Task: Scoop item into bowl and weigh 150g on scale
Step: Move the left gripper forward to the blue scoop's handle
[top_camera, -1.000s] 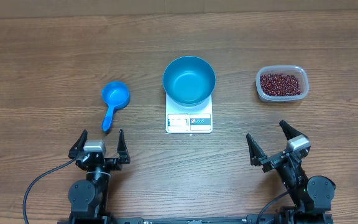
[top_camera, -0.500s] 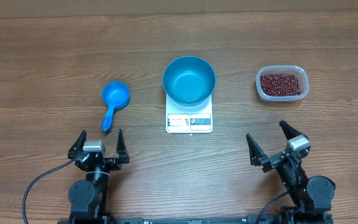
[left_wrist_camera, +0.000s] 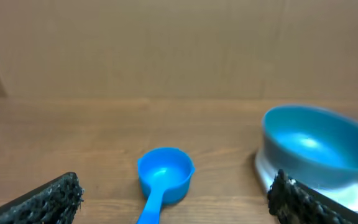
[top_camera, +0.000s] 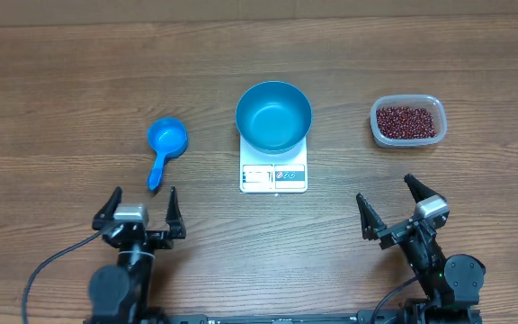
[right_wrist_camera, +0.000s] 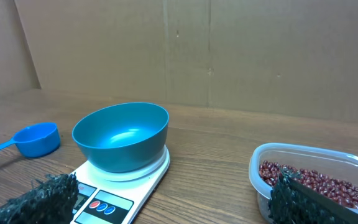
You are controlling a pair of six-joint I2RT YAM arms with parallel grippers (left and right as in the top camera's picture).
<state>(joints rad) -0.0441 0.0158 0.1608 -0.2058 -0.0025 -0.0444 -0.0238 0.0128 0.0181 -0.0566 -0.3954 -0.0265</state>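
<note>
Wood desk (top_camera: 61, 72) | left claw (top_camera: 142, 196), right claw (top_camera: 386, 191) gaping, empty | risk: flat scoop (top_camera: 165, 139) handle may skid when pinched; beans (top_camera: 407, 121) could spill short of bowl (top_camera: 273, 115); nudged scale (top_camera: 273, 178) would misread.

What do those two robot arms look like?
Both arms are black, with round joint housings. The left pincer and right pincer are each two-pronged, with a small silver-grey block behind. Their fingers look rough and black. A thin black cable trails from the left arm.
</note>
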